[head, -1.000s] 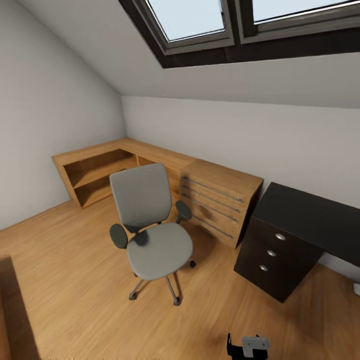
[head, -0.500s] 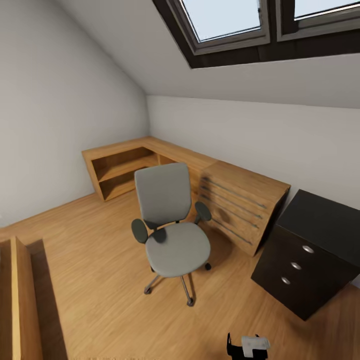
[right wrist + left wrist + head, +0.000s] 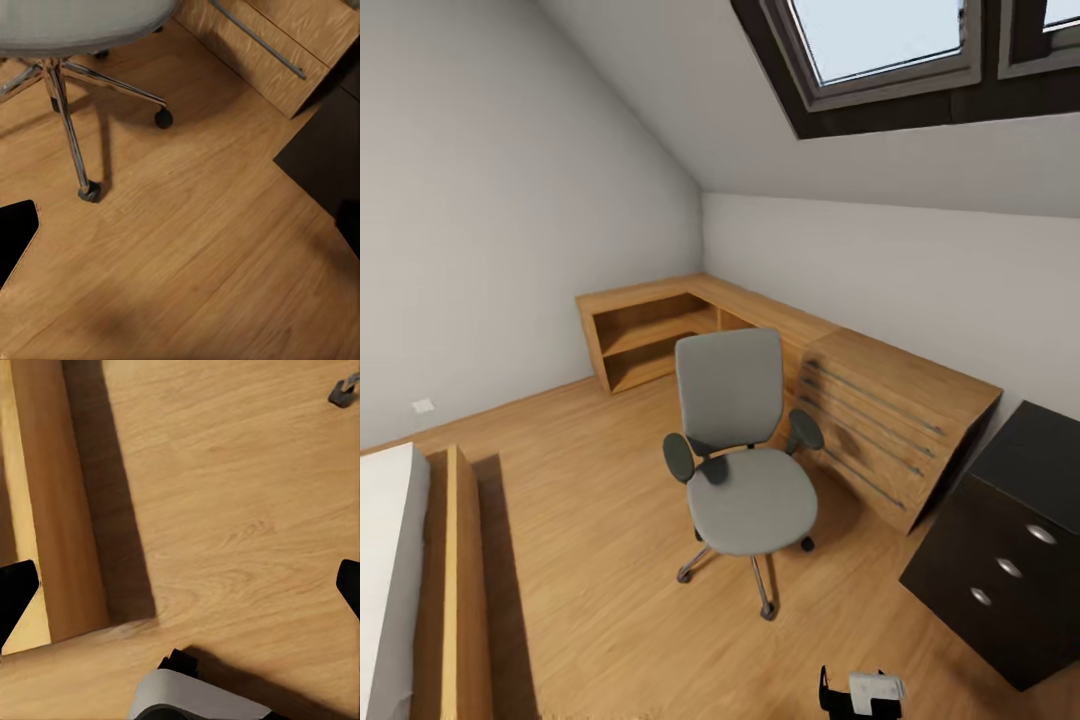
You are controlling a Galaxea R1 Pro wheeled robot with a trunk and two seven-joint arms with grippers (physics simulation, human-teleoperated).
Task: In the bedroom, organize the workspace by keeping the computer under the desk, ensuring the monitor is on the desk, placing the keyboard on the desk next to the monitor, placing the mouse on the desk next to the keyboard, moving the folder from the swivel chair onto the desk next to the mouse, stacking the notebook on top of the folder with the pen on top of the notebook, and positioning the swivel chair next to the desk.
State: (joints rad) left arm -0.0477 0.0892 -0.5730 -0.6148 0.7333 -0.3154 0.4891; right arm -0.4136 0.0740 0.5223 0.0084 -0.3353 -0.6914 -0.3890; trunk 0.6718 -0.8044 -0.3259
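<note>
Stood mid-room on the wooden floor [image 3: 590,560]: the swivel chair [image 3: 745,470], grey seat bare, back upright, 2 black armrests, chrome legs on casters. Faced toward the camera, back turned to the light wooden drawer chest [image 3: 895,430], seat just clear of its front. Seen from the right wrist too: seat edge, chrome star base [image 3: 71,97] and 2 casters on the floor, chest corner [image 3: 270,45] beyond.

Right claw [image 3: 180,225] hung above bare floor, near the chair's base but apart from it, nothing between the 2 dark fingertips [image 3: 15,232] at opposite frame edges, so spread wide. Left claw [image 3: 180,585] likewise spread, fingertips [image 3: 15,589] far apart over the floor, beside a wooden bed frame [image 3: 64,502], well away from the chair; 1 small grey caster [image 3: 343,390] far off in that view.

Further out: black drawer cabinet [image 3: 1000,570] with 3 round knobs right of the chest, low wooden corner shelf [image 3: 650,335] behind, white mattress [image 3: 385,570] at far left, skylight [image 3: 890,45] in the sloped ceiling.
</note>
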